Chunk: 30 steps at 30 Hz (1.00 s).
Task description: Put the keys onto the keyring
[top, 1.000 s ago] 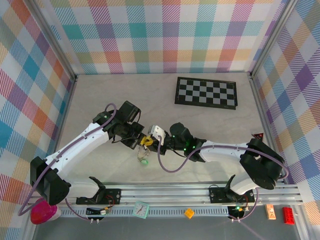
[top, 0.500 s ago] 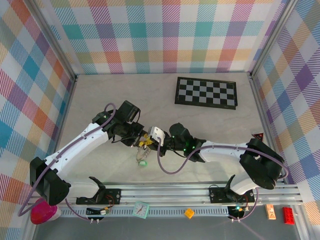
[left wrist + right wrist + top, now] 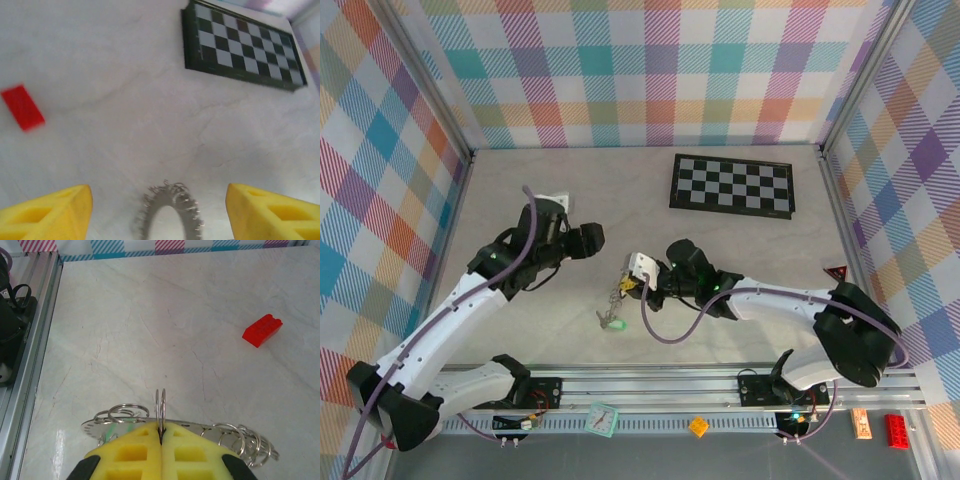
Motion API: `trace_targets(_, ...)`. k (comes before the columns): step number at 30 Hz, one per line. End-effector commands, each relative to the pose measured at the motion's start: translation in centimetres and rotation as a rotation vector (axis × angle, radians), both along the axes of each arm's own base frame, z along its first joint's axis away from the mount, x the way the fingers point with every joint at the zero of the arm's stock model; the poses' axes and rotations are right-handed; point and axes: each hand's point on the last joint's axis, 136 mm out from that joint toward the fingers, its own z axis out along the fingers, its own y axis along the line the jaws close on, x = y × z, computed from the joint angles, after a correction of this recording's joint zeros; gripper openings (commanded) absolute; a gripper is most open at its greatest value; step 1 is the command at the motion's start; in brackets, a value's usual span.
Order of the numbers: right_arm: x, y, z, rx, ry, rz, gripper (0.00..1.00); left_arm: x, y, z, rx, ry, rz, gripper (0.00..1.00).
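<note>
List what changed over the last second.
The left gripper opened, let go of the keyring and pulled back to the left, away from the right gripper. The right gripper is shut on the keyring, about where it was. The green key below it has shifted a little to the right, and the chessboard has not moved.

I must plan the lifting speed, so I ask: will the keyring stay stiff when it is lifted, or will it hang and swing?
Probably stiff: the keyring looks like a curved metal band with small loose rings trailing beside the right gripper. Likely light, as a pinch on one thin ring holds it. The smooth metal might slip.
</note>
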Motion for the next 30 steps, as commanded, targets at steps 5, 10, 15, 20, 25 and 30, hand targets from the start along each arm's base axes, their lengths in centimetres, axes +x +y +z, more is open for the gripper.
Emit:
trace_targets(5, -0.8, -1.1, 1.9, 0.003, -0.003, 0.096, 0.00, -5.1, -5.2, -1.8, 0.285, -0.364, -0.843, 0.59)
trace_targets(10, -1.2, -1.2, 2.3, -0.023, -0.004, 0.136, 0.00, -8.9, -5.8, -4.1, 0.319, -0.417, -1.122, 0.53)
trace_targets(15, -1.5, -1.2, 3.0, -0.033, 0.002, 0.158, 0.00, -9.5, -6.5, -5.3, 0.310, -0.413, -1.225, 0.44)
trace_targets(20, -1.6, -1.0, 3.5, -0.033, 0.001, 0.173, 0.00, -8.5, -7.7, -5.0, 0.258, -0.477, -1.202, 0.42)
trace_targets(25, -1.5, -0.9, 3.8, -0.032, -0.001, 0.177, 0.00, -8.2, -7.9, -5.8, 0.261, -0.479, -1.203, 0.34)
trace_targets(30, -1.5, -0.7, 3.9, -0.033, 0.001, 0.184, 0.00, -8.0, -7.9, -6.8, 0.289, -0.468, -1.210, 0.30)
